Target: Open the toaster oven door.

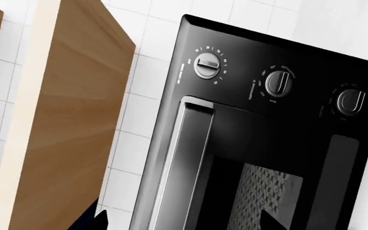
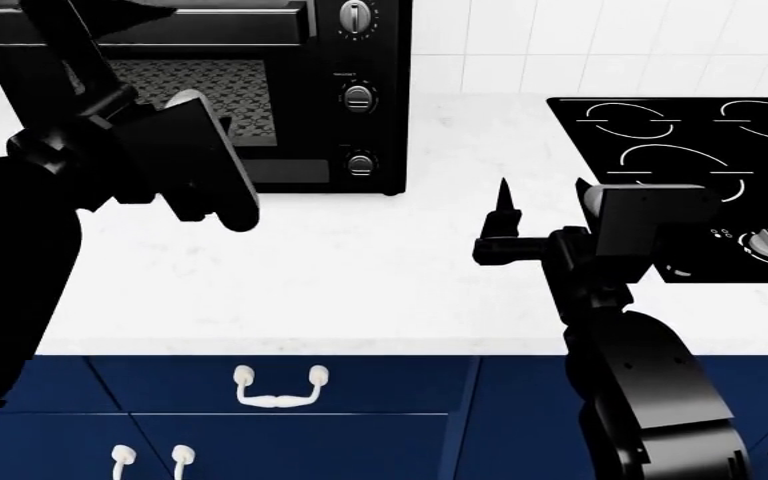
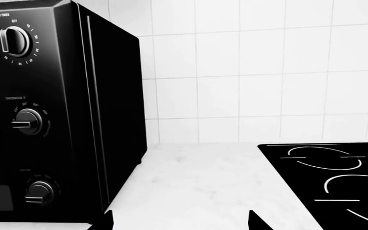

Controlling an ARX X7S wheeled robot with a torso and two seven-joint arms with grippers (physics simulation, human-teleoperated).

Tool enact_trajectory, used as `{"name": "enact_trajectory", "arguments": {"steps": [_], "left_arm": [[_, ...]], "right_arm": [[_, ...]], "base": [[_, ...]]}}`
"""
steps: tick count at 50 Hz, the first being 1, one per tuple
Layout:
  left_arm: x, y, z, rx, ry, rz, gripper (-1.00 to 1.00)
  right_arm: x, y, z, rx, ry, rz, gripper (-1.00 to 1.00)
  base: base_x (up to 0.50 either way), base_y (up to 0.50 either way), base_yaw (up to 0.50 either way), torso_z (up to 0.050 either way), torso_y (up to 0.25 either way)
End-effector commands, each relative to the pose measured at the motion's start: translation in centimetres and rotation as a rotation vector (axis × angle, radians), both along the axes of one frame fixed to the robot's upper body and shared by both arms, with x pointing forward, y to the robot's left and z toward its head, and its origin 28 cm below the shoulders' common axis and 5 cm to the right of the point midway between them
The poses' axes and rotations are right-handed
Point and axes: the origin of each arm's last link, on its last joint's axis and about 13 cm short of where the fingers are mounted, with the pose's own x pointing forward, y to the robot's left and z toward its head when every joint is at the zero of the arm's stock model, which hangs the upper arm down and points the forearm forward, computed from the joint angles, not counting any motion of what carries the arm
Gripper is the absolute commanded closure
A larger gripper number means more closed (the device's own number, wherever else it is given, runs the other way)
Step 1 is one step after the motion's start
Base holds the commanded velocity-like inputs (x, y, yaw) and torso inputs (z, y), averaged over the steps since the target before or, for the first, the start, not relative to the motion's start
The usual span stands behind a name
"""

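Observation:
The glossy black toaster oven [image 2: 357, 60] stands at the back left of the counter, with three knobs [image 2: 357, 97] in a column. The toaster oven door [image 2: 197, 90] has a glass window and looks shut. Its bar handle [image 1: 184, 158] runs along the door's top edge. My left gripper [image 1: 184, 223] is open, still some way off in front of the oven, not yet around the handle. In the head view the left arm [image 2: 131, 140] reaches up in front of the door. My right gripper [image 2: 544, 205] is open and empty over the counter, right of the oven; it also shows in the right wrist view [image 3: 180, 221].
A flat black cooktop [image 2: 678, 140] with white rings lies at the right, also in the right wrist view [image 3: 337, 177]. A wooden wall cabinet [image 1: 63, 120] hangs above the oven. White tiled wall behind. Blue drawers with white handles [image 2: 277, 390] sit below the white counter [image 2: 357, 270].

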Motion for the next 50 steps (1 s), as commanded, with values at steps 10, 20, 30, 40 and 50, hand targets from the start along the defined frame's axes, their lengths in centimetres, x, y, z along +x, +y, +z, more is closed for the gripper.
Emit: {"name": "enact_trajectory", "arguments": {"steps": [10, 20, 30, 40, 50], "left_arm": [[4.6, 0.6, 2.7, 0.174, 0.035, 0.053, -1.00], [7.5, -0.4, 2.8, 0.241, 0.041, 0.070, -1.00], [9.2, -0.8, 2.9, 0.305, 0.057, 0.096, -1.00], [10.8, -1.0, 3.0, 0.318, 0.065, 0.116, -1.00], [12.0, -1.1, 2.6, 0.325, 0.076, 0.124, -1.00]], "right_arm": [[0.2, 0.0, 0.1, 0.006, -0.005, 0.002, -1.00], [0.2, -0.3, 0.2, 0.011, -0.007, -0.004, -1.00], [0.3, -0.5, 0.3, 0.013, -0.007, -0.009, -1.00], [0.6, -0.7, 0.4, 0.013, -0.007, -0.017, -1.00], [0.7, -0.8, 0.5, 0.013, -0.006, -0.023, -1.00]], "base": [[0.00, 0.00, 0.00, 0.000, 0.000], [0.00, 0.00, 0.00, 0.000, 0.000], [0.00, 0.00, 0.00, 0.000, 0.000], [0.00, 0.00, 0.00, 0.000, 0.000], [0.00, 0.00, 0.00, 0.000, 0.000]]}}
